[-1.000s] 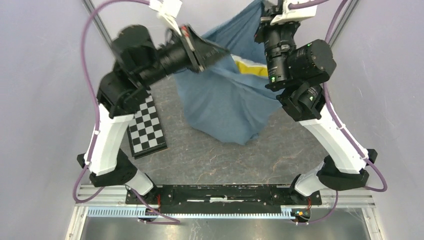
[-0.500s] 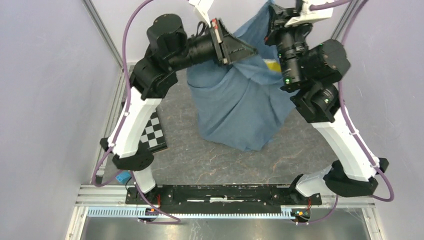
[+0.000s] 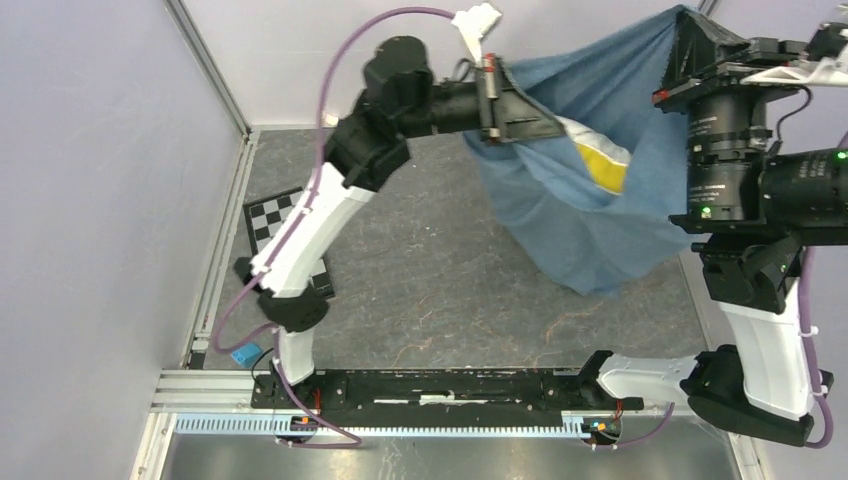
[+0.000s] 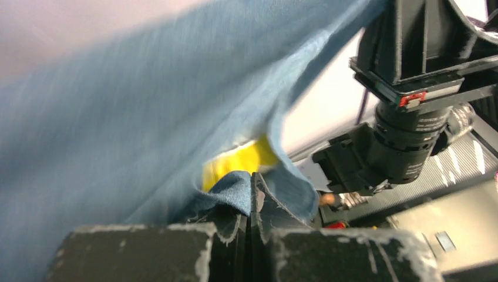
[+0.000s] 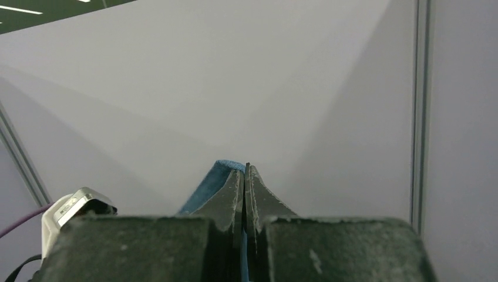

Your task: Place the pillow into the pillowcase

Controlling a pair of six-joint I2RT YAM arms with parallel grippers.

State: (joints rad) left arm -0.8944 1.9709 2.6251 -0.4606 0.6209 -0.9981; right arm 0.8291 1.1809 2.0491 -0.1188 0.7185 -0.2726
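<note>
The pillowcase (image 3: 590, 215) is held up off the worktop (image 3: 450, 290) toward 1 o'clock in the overhead view. It is stretched between the two claws and sags below them as a wrinkled sack. Whether its lowest fold touches the worktop cannot be told.

The left claw (image 3: 548, 128) is clenched on the hem of the opening, at the sack's 10 o'clock side. In the left wrist view a bunched fold of blue cloth is seen pinched between the closed fingers (image 4: 232, 226). The right claw (image 3: 687, 18) is clenched on the cloth at the sack's 12 o'clock peak. In the right wrist view a thin blue edge is seen gripped between its shut fingers (image 5: 267, 202).

The pillow (image 3: 600, 165) is lodged inside the pillowcase. Only a strip of white and its yellow band are exposed in the mouth, at about 4 o'clock from the left claw.

A checkerboard (image 3: 272, 215) is laid flat at the worktop's 9 o'clock side and is partly covered by the left arm (image 3: 320, 215). A small blue object (image 3: 243, 355) is seen at 7 o'clock, just beside that arm's base.
</note>
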